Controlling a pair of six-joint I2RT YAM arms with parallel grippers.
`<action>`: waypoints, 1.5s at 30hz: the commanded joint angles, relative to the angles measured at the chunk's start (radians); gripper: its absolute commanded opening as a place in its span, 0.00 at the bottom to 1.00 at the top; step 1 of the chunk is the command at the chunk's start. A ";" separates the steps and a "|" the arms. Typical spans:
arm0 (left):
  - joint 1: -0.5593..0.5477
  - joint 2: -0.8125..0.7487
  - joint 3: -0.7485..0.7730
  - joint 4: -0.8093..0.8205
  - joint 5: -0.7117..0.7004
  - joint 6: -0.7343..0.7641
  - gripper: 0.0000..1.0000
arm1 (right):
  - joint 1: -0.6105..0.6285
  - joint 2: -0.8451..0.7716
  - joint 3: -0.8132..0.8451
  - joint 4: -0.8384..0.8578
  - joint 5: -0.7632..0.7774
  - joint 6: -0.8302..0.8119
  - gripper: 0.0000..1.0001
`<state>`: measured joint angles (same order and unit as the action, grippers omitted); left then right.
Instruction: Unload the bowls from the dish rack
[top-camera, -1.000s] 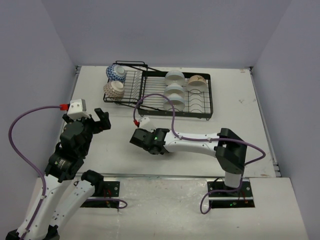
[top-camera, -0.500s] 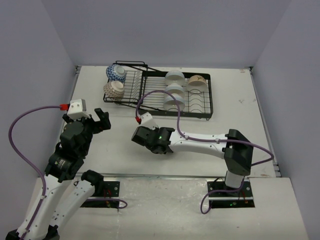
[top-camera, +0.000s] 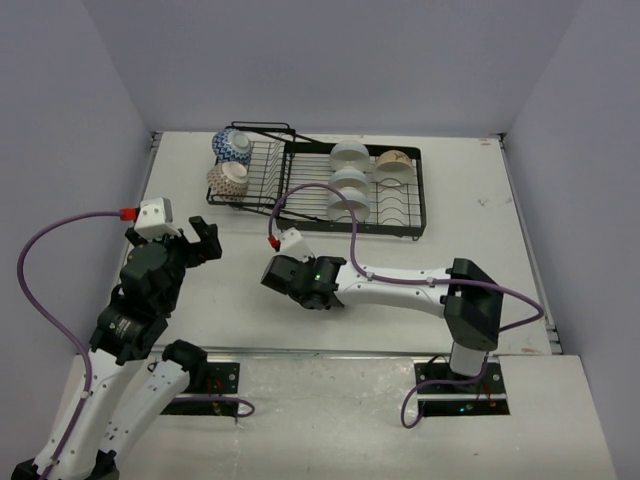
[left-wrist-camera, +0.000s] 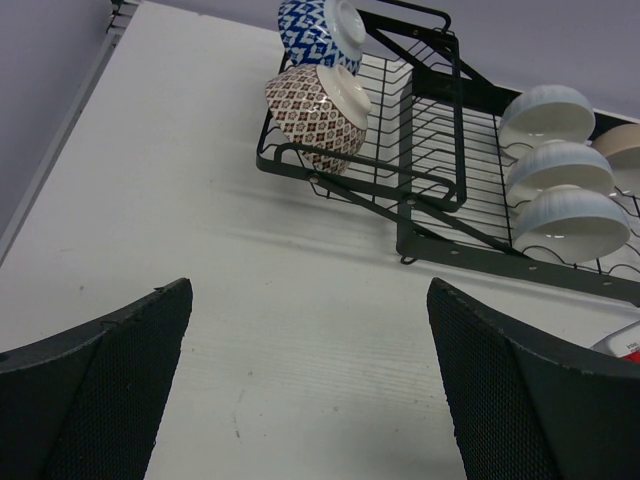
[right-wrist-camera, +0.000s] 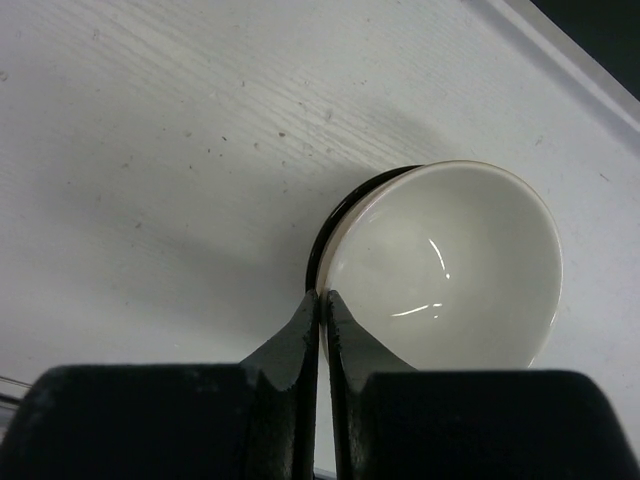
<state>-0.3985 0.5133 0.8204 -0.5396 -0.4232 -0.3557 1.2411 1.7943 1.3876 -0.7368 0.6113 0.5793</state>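
Observation:
A cream bowl with a dark outer band sits low over the white table, left of the middle. My right gripper is shut on its near rim, one finger inside and one outside. From above, the right gripper hides that bowl. The black wire dish rack stands at the back. It holds a blue-and-white bowl, a brown patterned bowl, three white bowls and a tan bowl. My left gripper hangs open over bare table, short of the rack.
Grey walls close in the table on three sides. A purple cable loops off each arm; the right one arcs over the rack's front edge. Bare tabletop lies right of the rack and in front of it.
The right arm's elbow has shifted a little to the right, and the gripper has stayed over the same spot. The left arm has not moved.

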 joint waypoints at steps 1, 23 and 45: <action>0.006 0.001 -0.006 0.038 0.003 0.014 1.00 | 0.006 -0.001 0.027 -0.009 0.030 -0.002 0.03; 0.006 -0.001 -0.006 0.036 -0.003 0.014 1.00 | -0.243 -0.361 0.049 0.130 -0.097 -0.111 0.77; 0.004 -0.007 -0.009 0.044 0.029 0.014 1.00 | -0.965 -0.284 -0.200 0.720 -0.369 0.803 0.99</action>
<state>-0.3985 0.5110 0.8204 -0.5392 -0.4107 -0.3557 0.2707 1.4738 1.1866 -0.1719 0.3035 1.2621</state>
